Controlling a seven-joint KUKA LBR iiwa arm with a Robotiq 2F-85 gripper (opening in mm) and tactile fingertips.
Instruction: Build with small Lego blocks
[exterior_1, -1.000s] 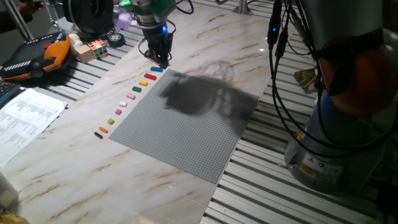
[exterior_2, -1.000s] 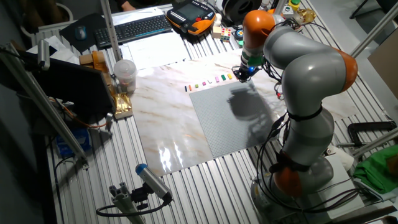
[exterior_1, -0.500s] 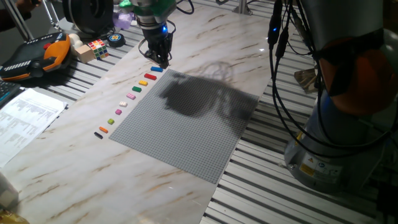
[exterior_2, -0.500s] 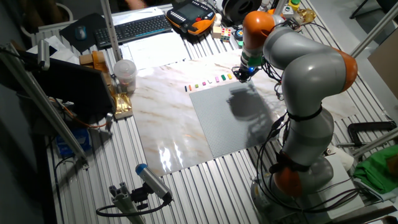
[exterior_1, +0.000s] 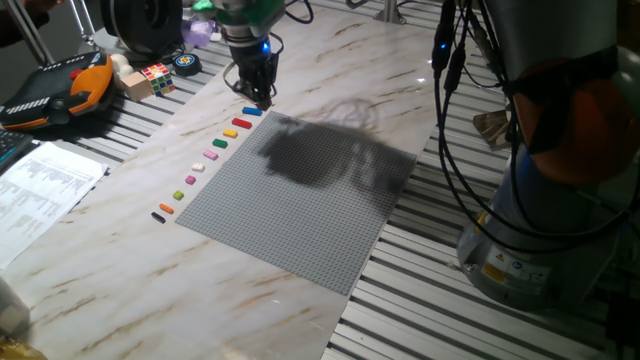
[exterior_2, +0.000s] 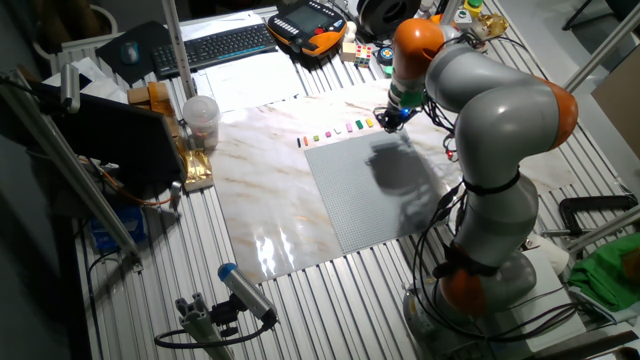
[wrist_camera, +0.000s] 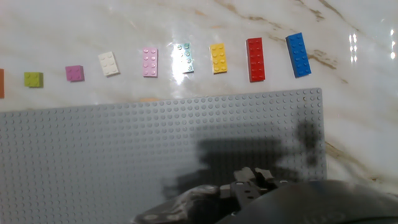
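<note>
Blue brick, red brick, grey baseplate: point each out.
blue brick (wrist_camera: 299, 55), hand view, middle of its studded top.
red brick (wrist_camera: 255, 59), hand view, middle of its top.
grey baseplate (wrist_camera: 124, 149), hand view, bare studded area.

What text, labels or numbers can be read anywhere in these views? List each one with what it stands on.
None can be read.
Printed sheet: lines of print, too small to read.
Yellow label on the robot base: too blurred to read.
Keyboard: key legends too small.
Small Lego blocks and grey baseplate: only studs, no lettering visible.

grey baseplate (exterior_1: 300, 195), puzzle cube (exterior_1: 156, 75), keyboard (exterior_2: 215, 45), printed sheet (exterior_1: 40, 185)
</note>
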